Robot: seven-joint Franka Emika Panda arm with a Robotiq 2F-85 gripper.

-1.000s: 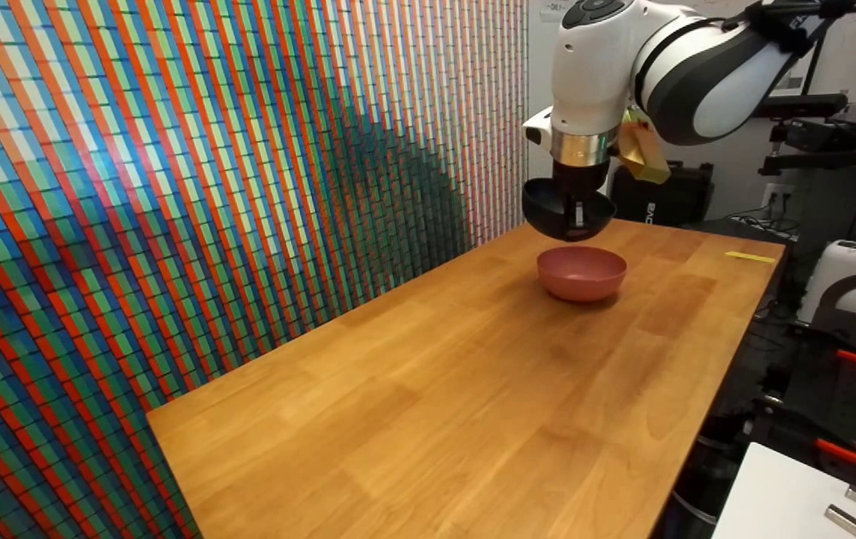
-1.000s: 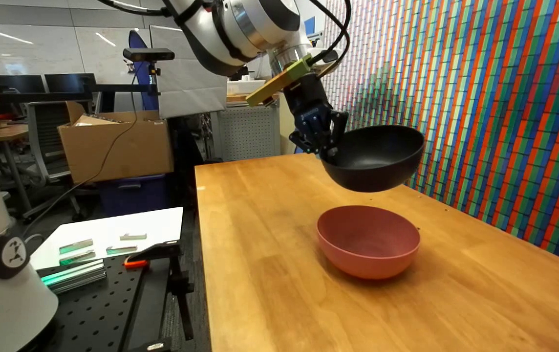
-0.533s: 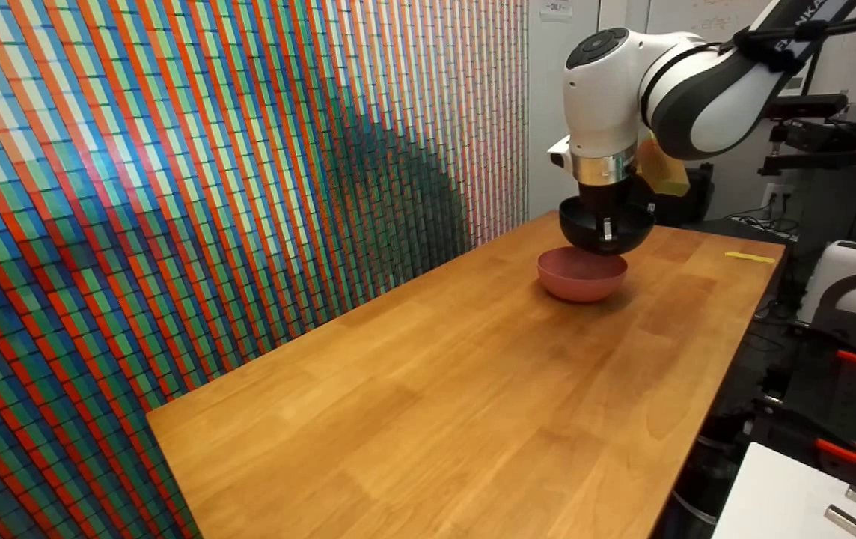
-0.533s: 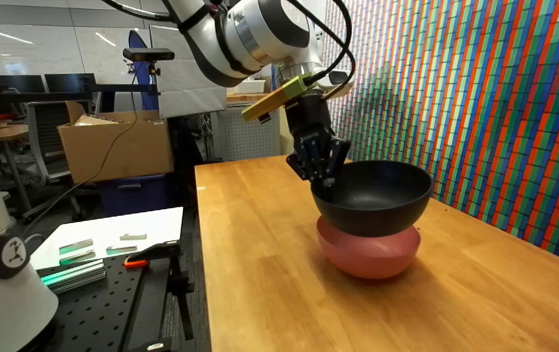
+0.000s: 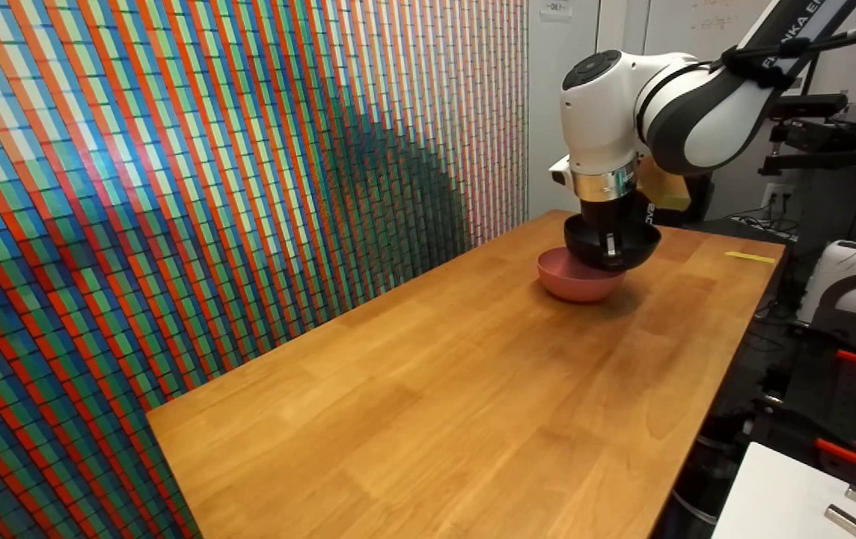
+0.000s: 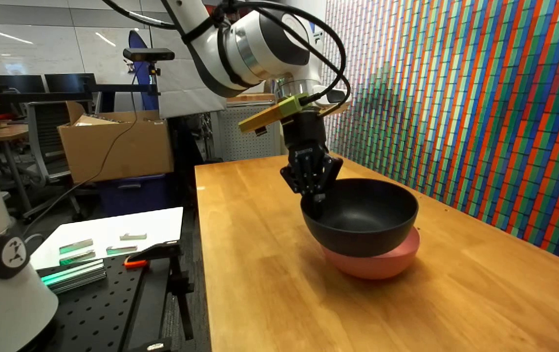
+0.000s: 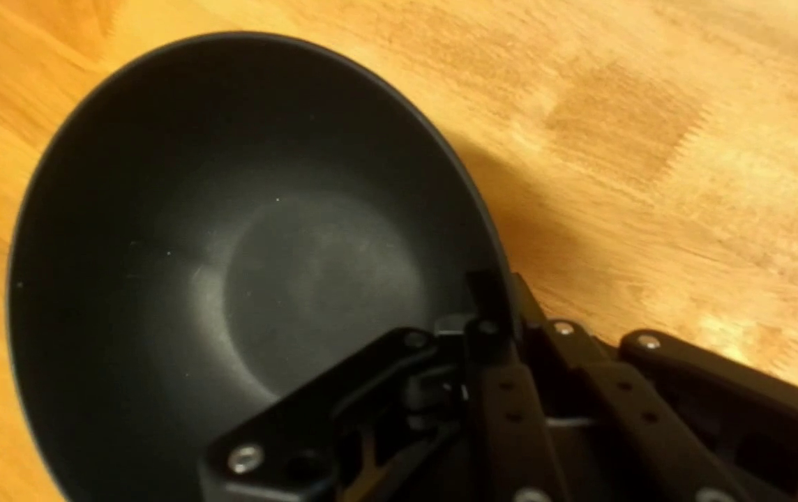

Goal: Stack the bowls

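Observation:
The black bowl [image 6: 362, 230] hangs over the pink bowl [image 6: 384, 266]. Both also show in an exterior view, the black bowl [image 5: 643, 243] set off to one side of the pink bowl [image 5: 576, 283]. The black bowl's underside sits low at the pink bowl's rim; I cannot tell whether they touch. My gripper [image 6: 317, 199] is shut on the black bowl's rim. In the wrist view one finger of the gripper [image 7: 507, 296] is inside the rim and one outside. There the black bowl [image 7: 287, 230] fills the left side and the pink bowl is hidden.
The wooden table [image 5: 428, 389] runs alongside a wall of coloured tiles [image 6: 494, 122]. A yellow strip [image 5: 750, 257] lies near the table's edge. A black side bench [image 6: 98, 303] with a white board [image 6: 108, 230] stands beside the table.
My gripper has lowered the black bowl from well above the pink bowl to its rim. The black bowl has also shifted sideways, off the pink bowl's centre. The pink bowl has stayed put.

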